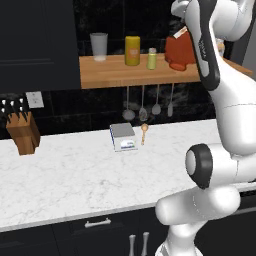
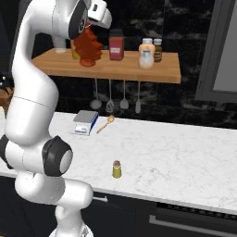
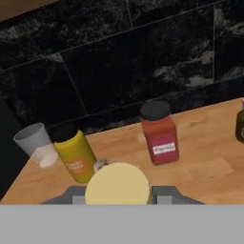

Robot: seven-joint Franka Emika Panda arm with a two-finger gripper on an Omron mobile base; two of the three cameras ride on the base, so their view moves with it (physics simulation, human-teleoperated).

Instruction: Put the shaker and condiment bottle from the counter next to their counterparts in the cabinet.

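Note:
The condiment bottle (image 2: 88, 50), dark red with a lobed base, stands at or just above the left part of the wooden cabinet shelf (image 2: 152, 70). Its tan cap (image 3: 118, 183) sits between my fingertips (image 3: 164, 194) in the hand view. My gripper (image 3: 118, 194) is shut on the bottle's neck from above. From the left base view the bottle (image 1: 177, 50) is partly hidden behind my arm. The shaker (image 2: 117, 169), olive-yellow with a brown cap, stands upright on the marble counter (image 2: 176, 157) near its front edge, far below the gripper.
On the shelf are a glass (image 3: 35, 145), a yellow bottle (image 3: 75, 155), a lime-green shaker (image 1: 152, 58), a boxy red jar (image 3: 159, 136), a peach bottle (image 2: 146, 54) and a dark jar (image 2: 158, 50). A scale (image 1: 123, 136), a wooden spoon (image 1: 144, 132) and a knife block (image 1: 22, 132) sit on the counter.

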